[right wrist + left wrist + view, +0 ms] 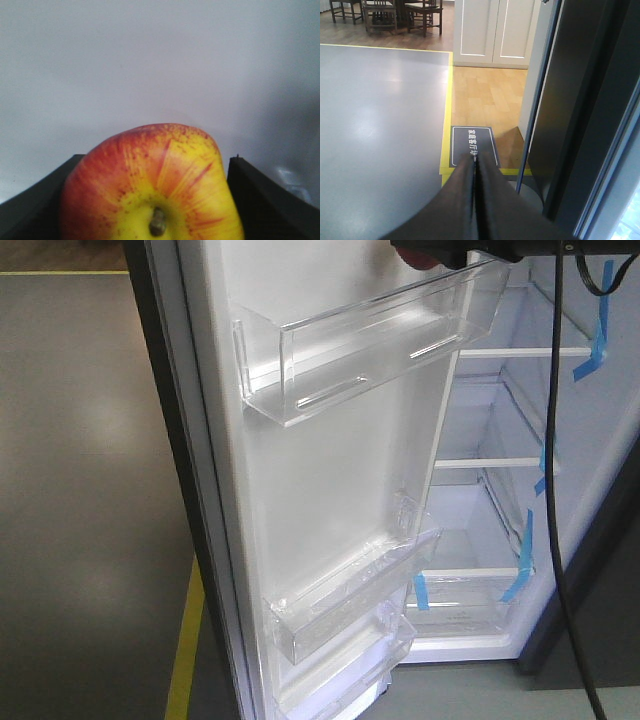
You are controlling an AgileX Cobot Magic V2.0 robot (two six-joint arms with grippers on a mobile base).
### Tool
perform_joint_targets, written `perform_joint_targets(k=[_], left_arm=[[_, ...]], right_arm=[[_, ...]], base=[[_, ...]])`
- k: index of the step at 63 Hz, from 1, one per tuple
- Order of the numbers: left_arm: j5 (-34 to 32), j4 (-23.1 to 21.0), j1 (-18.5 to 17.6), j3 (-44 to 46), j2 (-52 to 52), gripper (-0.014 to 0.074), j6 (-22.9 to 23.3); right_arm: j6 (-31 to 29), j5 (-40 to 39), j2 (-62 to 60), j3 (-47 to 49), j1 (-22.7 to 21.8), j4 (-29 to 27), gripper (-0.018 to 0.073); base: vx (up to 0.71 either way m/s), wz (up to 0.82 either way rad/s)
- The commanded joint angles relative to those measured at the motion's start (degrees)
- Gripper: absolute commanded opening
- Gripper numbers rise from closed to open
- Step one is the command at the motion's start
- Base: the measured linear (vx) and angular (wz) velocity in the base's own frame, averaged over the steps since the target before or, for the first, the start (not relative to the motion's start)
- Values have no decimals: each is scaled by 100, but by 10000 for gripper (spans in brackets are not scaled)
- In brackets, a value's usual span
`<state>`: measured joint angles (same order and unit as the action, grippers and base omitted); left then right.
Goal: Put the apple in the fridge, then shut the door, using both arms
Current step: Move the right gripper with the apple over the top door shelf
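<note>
- Clamped between the black right fingers (260, 200): a round red apple with a yellow patch around the stem (150, 185), stem end toward the wrist camera.
- Straight ahead of the apple, only plain white surface, the inner face of the open door of the tall dark grey fridge with white interior and glass shelves (480, 410); the door's clear upper bin is below.
- Swung wide open to the left of that interior: the tall door, white inside (330, 480), with a clear plastic upper bin (370, 330).
- Pressed together and holding nothing: the black left fingers (462, 200), outside the door beside its dark outer face, hence the nearer arm for the closing push.
- Next, by judgement: set down in the door's clear upper bin, release, withdraw before any swing.
</note>
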<state>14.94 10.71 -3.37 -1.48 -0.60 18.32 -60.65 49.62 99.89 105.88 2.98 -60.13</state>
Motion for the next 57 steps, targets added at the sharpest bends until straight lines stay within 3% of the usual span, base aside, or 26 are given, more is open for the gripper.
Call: perform_joint_targets(k=[1,11,57], left_arm=[[-429,11,8,-121,-36,-6,17],[-429,11,8,-121,-36,-6,17],[-429,11,8,-121,-36,-6,17]], right_arm=[[133,-329,-229,195,-11,-323,446],[207,-443,-229,176,-11,-334,555],[254,-584,-234,176,-11,-109,529]], base=[[0,0],[0,0],[0,0]])
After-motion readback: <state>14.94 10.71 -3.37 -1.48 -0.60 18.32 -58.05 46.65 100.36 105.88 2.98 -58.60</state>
